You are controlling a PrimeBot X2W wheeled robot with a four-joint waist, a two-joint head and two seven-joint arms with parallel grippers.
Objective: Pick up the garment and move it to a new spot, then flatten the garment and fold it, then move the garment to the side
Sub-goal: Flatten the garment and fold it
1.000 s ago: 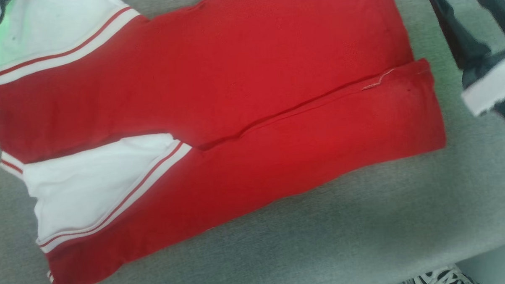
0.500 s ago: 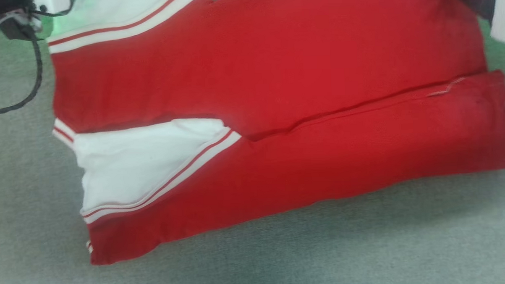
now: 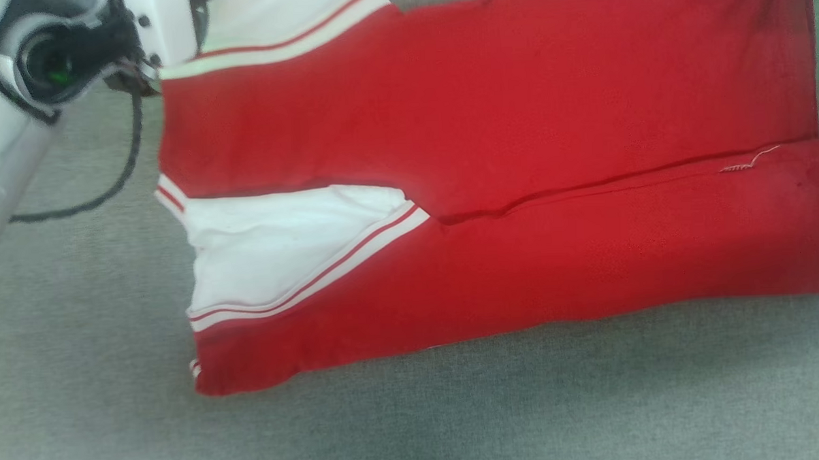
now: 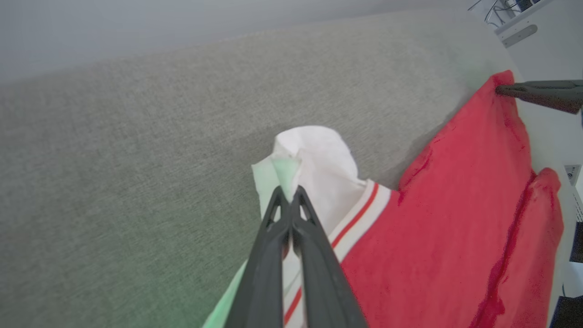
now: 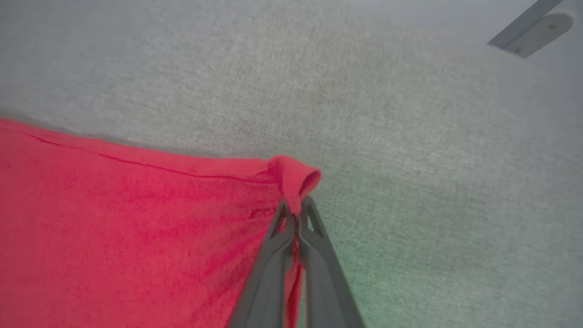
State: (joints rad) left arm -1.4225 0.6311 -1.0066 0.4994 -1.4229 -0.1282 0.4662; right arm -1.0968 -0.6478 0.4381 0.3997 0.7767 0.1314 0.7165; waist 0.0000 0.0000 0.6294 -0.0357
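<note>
Gripping jersey (image 3: 487, 118) by far corners: white sleeve (image 4: 314, 150) in clenched left hand (image 4: 288, 193), red hem (image 5: 296, 175) in clenched right hand (image 5: 296, 205). Lying flat on bench (image 3: 456, 405), near side folded over. Remaining, probably: cross fold, move aside.

Head downward, wrists close, apparently sharing garment (image 3: 487, 118)

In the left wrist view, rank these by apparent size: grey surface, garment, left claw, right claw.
1. grey surface
2. garment
3. left claw, shut on the garment's white sleeve
4. right claw, at the red corner; it sits farther from the camera, so its smallness is partly distance
</note>
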